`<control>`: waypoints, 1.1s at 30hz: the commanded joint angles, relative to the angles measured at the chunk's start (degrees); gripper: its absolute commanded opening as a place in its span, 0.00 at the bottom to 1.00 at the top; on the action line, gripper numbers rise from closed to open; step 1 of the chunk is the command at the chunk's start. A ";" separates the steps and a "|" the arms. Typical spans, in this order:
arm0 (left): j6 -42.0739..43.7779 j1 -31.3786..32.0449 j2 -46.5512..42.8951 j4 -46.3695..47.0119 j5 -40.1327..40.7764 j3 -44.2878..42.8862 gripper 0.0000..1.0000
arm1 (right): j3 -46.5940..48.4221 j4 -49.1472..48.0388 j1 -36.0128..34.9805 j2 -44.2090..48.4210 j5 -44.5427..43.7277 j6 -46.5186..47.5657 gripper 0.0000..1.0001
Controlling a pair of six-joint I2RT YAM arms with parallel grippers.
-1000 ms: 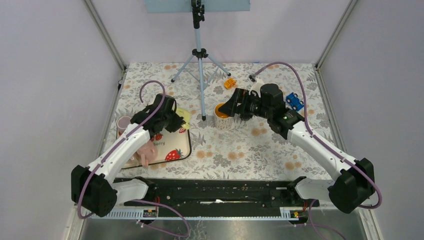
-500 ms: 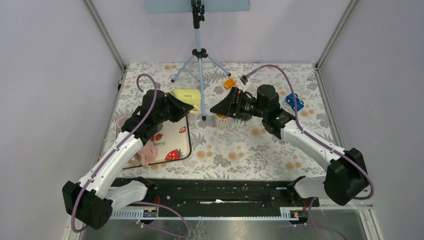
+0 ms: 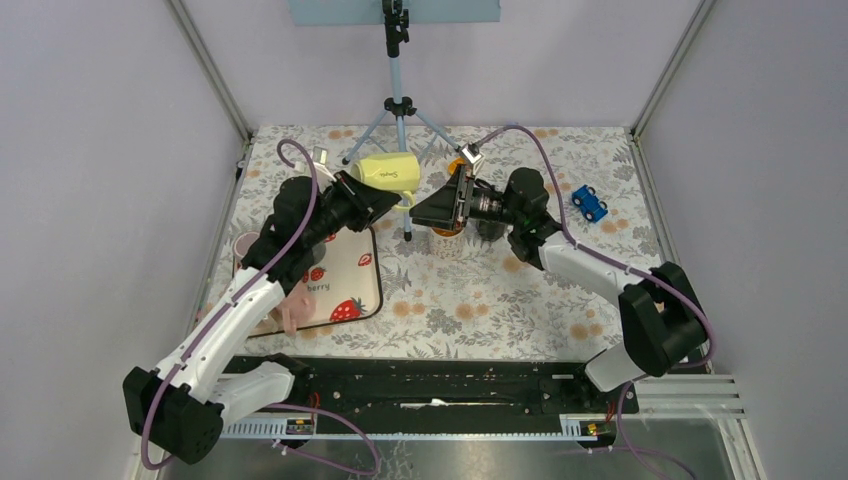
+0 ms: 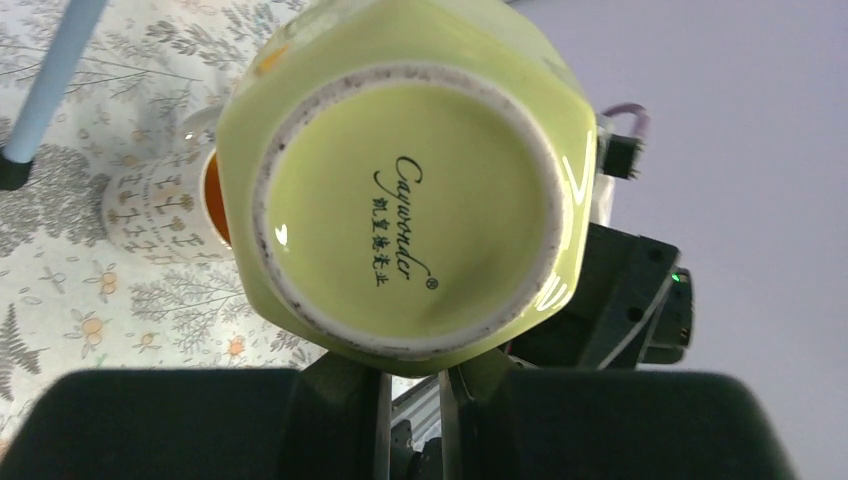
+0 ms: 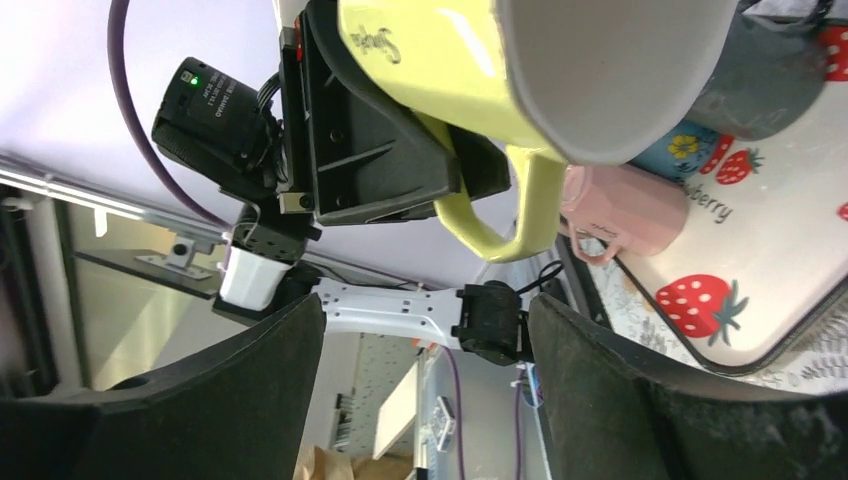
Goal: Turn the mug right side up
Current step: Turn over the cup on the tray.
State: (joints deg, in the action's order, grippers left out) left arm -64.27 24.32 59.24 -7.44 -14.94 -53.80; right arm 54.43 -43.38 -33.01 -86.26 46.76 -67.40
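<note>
Two grippers hung above the table (image 3: 500,300). The left gripper (image 3: 368,203) pinched the yellow-green mug (image 3: 388,171), holding it aloft on its side beside the tripod (image 3: 398,110). Its mouth faced the right gripper (image 3: 432,208), which was spread wide and empty above a white patterned mug (image 3: 447,243).

Mug (image 3: 385,170) hangs left of the cup (image 3: 447,245), behind the mat (image 3: 345,285).

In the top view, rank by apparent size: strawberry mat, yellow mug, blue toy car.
1. strawberry mat, even though partly covered
2. yellow mug, held aloft, so nearer the camera
3. blue toy car
</note>
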 commanded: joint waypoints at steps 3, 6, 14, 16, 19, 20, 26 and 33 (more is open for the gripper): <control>0.43 -0.21 -2.89 15.40 -5.31 -0.70 0.00 | 0.92 -16.09 -0.38 -2.77 4.39 -9.33 0.79; -0.19 -0.15 -2.83 16.92 -6.62 -0.33 0.00 | 1.43 -18.87 -0.37 -3.85 4.32 -11.31 0.76; -2.14 -0.15 -2.83 21.08 -8.79 0.75 0.00 | 2.95 -27.30 -0.38 -7.21 3.74 -18.32 0.61; -2.65 -0.10 -2.78 21.92 -9.36 0.98 0.00 | 3.00 -27.73 -0.40 -7.55 3.31 -18.64 0.59; -3.04 0.01 -2.82 22.39 -9.65 1.33 0.00 | 3.28 -27.89 -0.38 -7.85 2.79 -18.81 0.57; -3.10 0.01 -2.84 22.39 -9.81 1.33 0.00 | 3.49 -28.06 -0.37 -7.99 2.66 -18.82 0.56; -3.81 0.77 -2.56 23.10 -10.21 1.53 0.00 | 4.73 -28.17 -0.45 -8.40 2.04 -18.90 0.51; -5.12 1.06 -2.48 24.98 -10.21 2.85 0.00 | 4.77 -28.19 -0.70 -7.99 2.34 -18.63 0.45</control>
State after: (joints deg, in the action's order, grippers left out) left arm -68.86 25.04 58.59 7.07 -23.64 -50.68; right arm 56.51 -67.26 -33.01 -94.80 48.97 -86.11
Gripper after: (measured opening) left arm 0.188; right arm 0.456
